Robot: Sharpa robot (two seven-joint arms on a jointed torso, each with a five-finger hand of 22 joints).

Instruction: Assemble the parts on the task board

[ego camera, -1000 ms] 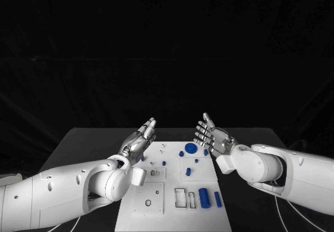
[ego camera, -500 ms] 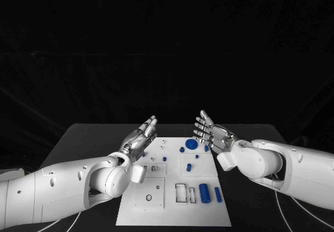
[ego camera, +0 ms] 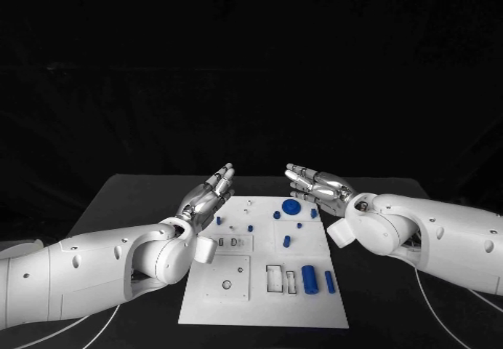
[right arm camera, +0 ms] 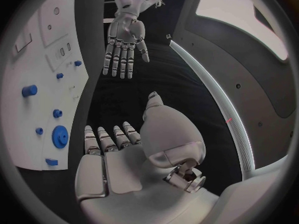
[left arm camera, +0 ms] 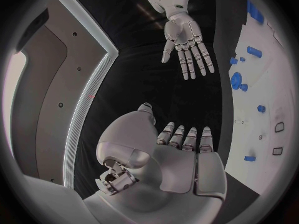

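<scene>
A: Where's your board [ego camera: 263,309]?
B: Mid-table [ego camera: 126,196]; white plate, long side running away from you; both arms flank it.

A: L hand [ego camera: 208,196]?
B: Raised over the board's left edge, near the far end; fingers straight and spread, nothing in it; palm faces across the board. Your L wrist cam has the same: hand [left arm camera: 181,149] flat, fingers apart, empty.

A: R hand [ego camera: 318,186]?
B: Above the board's far right corner; fingers out and apart, palm turned sideways, holding nothing; R wrist cam agrees, hand [right arm camera: 115,149] flat and bare. Neither hand touches the board or any part.

A: Parts?
B: All on the board. Blue disc [ego camera: 291,207] near the far edge, just under the R hand; small blue bits beside it, incl. one [ego camera: 277,214] on its left; cyl [ego camera: 310,279] lying near the board's right edge toward you, w/ a thinner bar [ego camera: 329,282] just right of it; short peg [ego camera: 286,240] upright-looking mid-board; another small peg [ego camera: 218,219] at the left edge by the L hand.

A: Slots?
B: Two rectangular cut-outs [ego camera: 273,278] just left of the cyl; can't tell if anything sits in them; round hole [ego camera: 224,285] on the near-left of the board.
</scene>
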